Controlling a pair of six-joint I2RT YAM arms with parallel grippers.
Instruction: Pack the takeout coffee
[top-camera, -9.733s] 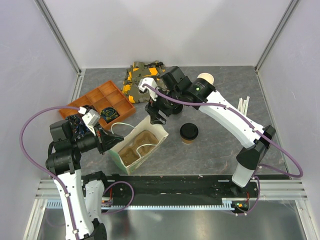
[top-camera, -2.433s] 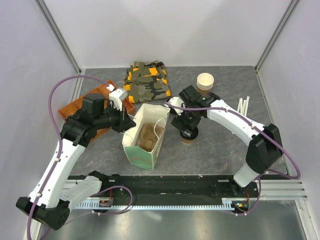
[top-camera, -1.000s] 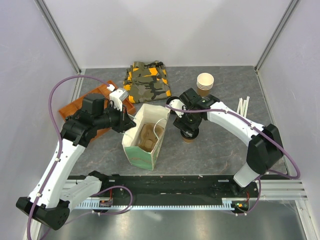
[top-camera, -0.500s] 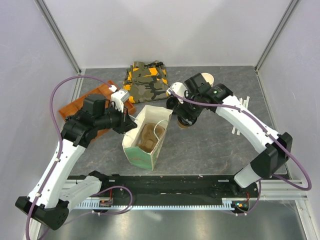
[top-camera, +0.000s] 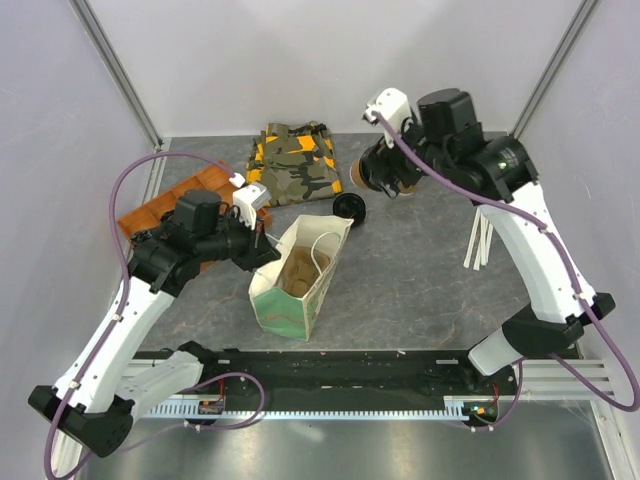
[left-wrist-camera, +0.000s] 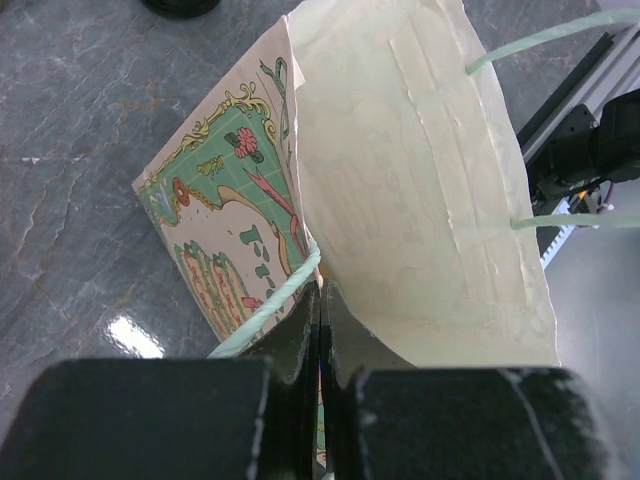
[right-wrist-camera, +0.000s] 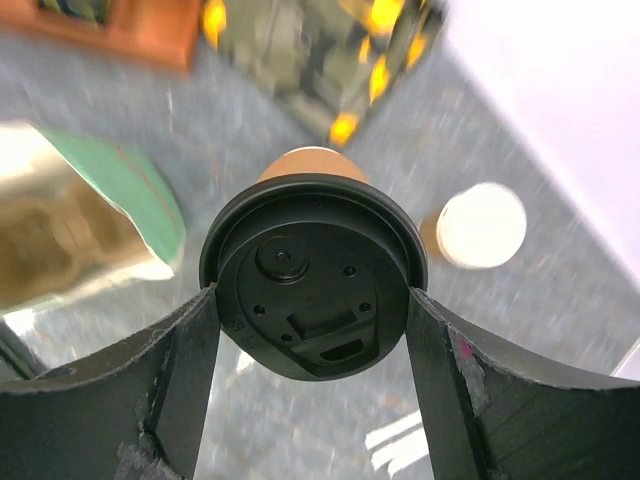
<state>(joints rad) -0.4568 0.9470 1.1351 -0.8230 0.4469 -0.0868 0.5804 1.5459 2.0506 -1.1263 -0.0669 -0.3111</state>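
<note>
Claw on my right (right-wrist-camera: 312, 335) clasps the small brown kraft-paper cup (right-wrist-camera: 310, 160) by its black plastic lid (right-wrist-camera: 312, 265); a popped lid drops my cup.

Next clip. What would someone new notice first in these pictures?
The right gripper holds the small brown kraft-paper cup with a round black lid in the air, over the far side of the grey table. Nearer the middle, the left gripper is shut on the rim of the printed paper bag, which stands with its mouth open.
</note>
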